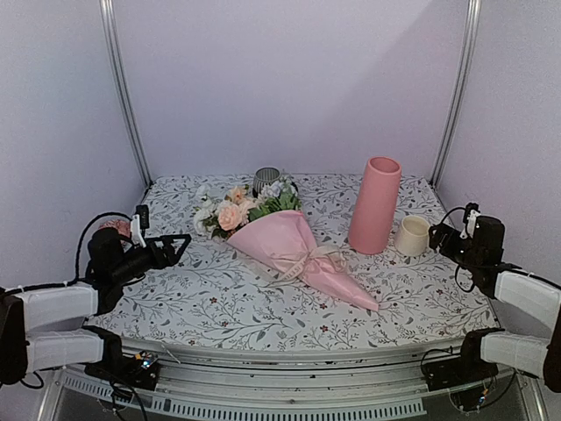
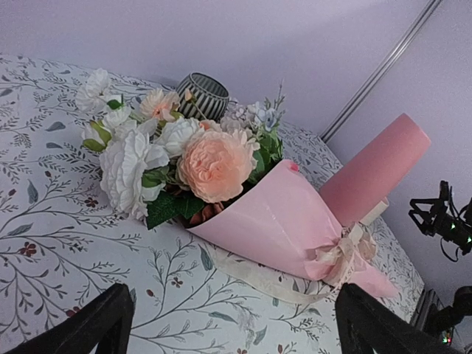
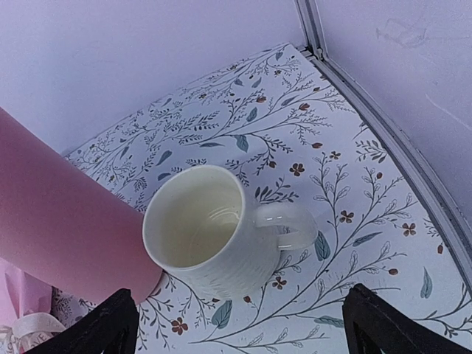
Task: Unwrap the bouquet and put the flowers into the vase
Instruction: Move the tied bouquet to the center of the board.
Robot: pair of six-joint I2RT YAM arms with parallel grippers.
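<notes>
Left tool and right tool both released; one bouquet, one vase, one mug, one cup.

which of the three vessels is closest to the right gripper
The small cream mug, just right of the tall pink vase; the striped grey cup stands far back behind the bouquet.

Smooth matt pale pink paper around the bouquet, cream ribbon with a soft sheen, cloth-like petals on the flowers, matt smooth pink vase, glossy cream mug with smooth wall, matt printed table cover, metal corner posts
</notes>
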